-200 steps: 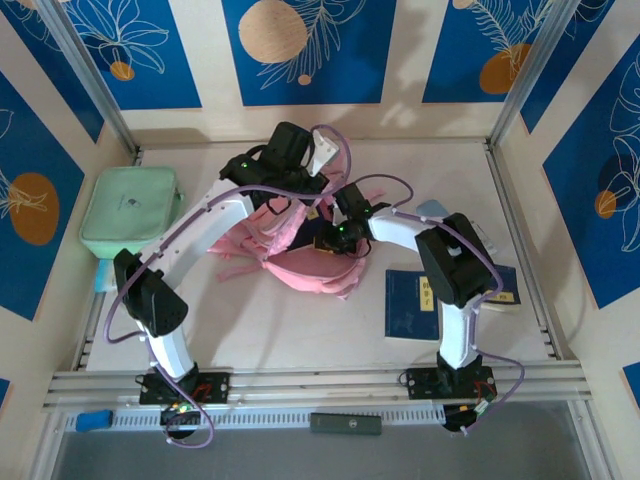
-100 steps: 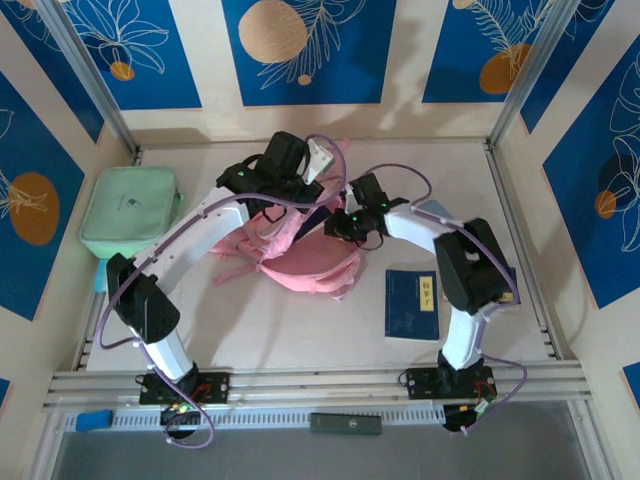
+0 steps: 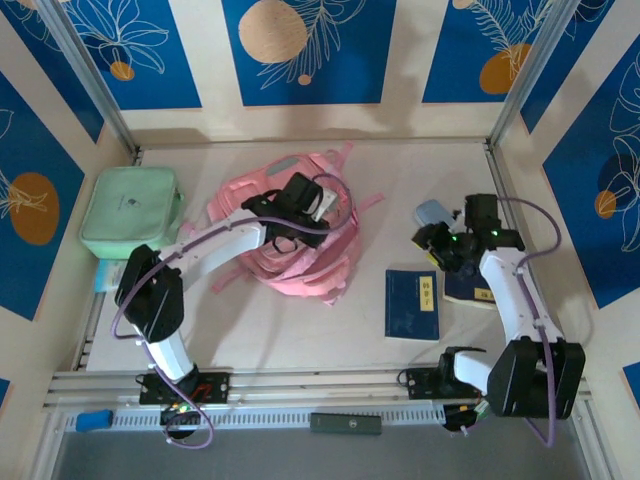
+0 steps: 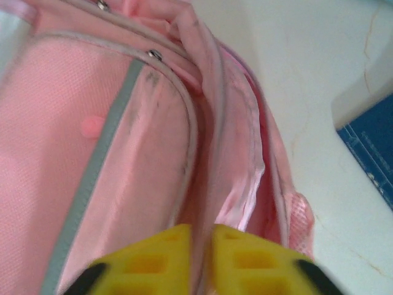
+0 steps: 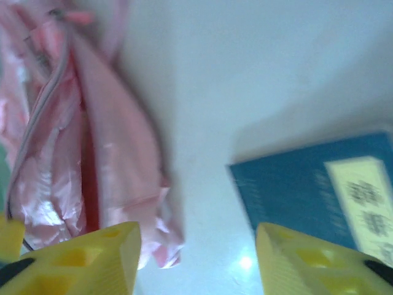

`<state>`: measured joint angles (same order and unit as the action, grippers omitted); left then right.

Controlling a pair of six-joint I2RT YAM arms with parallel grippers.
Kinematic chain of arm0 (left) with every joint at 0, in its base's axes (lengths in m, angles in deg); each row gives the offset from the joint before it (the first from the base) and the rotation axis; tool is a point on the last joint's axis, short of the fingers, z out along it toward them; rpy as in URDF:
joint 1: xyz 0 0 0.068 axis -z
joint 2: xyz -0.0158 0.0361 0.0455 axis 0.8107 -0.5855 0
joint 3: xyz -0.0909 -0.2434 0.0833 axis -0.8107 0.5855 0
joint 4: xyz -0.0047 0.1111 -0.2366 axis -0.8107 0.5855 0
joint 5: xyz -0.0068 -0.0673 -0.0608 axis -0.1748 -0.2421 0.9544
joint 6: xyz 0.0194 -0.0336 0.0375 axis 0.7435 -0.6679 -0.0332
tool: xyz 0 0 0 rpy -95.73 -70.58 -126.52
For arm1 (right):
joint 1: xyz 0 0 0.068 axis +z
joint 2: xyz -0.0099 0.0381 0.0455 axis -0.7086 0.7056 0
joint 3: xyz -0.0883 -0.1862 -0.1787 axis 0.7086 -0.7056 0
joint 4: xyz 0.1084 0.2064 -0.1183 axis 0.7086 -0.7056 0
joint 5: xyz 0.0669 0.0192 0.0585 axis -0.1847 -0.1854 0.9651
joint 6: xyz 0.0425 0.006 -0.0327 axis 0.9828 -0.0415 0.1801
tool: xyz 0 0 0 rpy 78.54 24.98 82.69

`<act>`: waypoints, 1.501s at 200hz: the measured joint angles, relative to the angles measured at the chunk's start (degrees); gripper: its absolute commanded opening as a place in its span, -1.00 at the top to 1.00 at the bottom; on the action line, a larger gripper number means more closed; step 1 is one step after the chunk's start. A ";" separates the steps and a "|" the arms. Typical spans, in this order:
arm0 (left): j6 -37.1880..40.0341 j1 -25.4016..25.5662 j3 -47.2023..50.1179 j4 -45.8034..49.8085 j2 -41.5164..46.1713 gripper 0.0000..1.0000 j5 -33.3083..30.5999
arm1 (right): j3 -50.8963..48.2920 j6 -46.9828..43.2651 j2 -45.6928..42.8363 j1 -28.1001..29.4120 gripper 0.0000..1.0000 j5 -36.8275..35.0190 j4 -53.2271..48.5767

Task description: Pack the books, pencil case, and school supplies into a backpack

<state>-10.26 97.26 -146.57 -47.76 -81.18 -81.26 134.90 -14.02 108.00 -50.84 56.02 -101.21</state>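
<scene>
Count for you: one backpack (image 3: 300, 265), two books, one pencil case (image 3: 432, 212), one mint green bag (image 3: 130, 210), two grippers. Your left gripper (image 4: 201, 236) sits right on the backpack. Its fingers are nearly together, and a pink piped seam runs down into the narrow gap. It is pinching that seam. The zip edge and a grey stripe lie ahead of it, to its left. Your right gripper (image 5: 196, 236) stands wide with nothing between the fingers, only bare table (image 3: 300, 330) under the gap. In its wrist view the first book (image 3: 411, 303) lies ahead of its right finger, yellow label up, and the backpack's edge lies ahead of its left finger. In the top view the second book (image 3: 465, 288) lies partly under the right forearm, next to the first and close to the table's right rail. The pencil case is just beyond the right gripper on the far side. The green bag is well off to the left gripper's left, against the left rail. For open room you have the strip between backpack and books, and the near band along the front rail.
</scene>
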 measured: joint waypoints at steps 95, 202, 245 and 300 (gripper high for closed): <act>-31.04 15.23 10.91 -21.92 -0.72 -0.17 8.00 | -12.44 3.21 -2.49 -6.67 -0.48 -8.00 -5.81; -41.42 15.43 12.20 -28.59 -13.00 0.26 5.11 | -15.06 13.18 -0.92 13.16 -0.64 -8.50 -1.49; -41.00 14.12 12.48 -28.79 -13.03 0.43 5.81 | -17.75 10.03 -0.13 4.59 -0.65 -4.42 0.57; -41.03 14.29 10.54 -28.83 -15.10 0.55 7.72 | -17.79 4.37 5.01 6.10 -0.65 0.96 3.74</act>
<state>-51.29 111.55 -136.03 -76.59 -96.28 -73.55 117.11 -9.65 113.00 -44.74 56.99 -97.47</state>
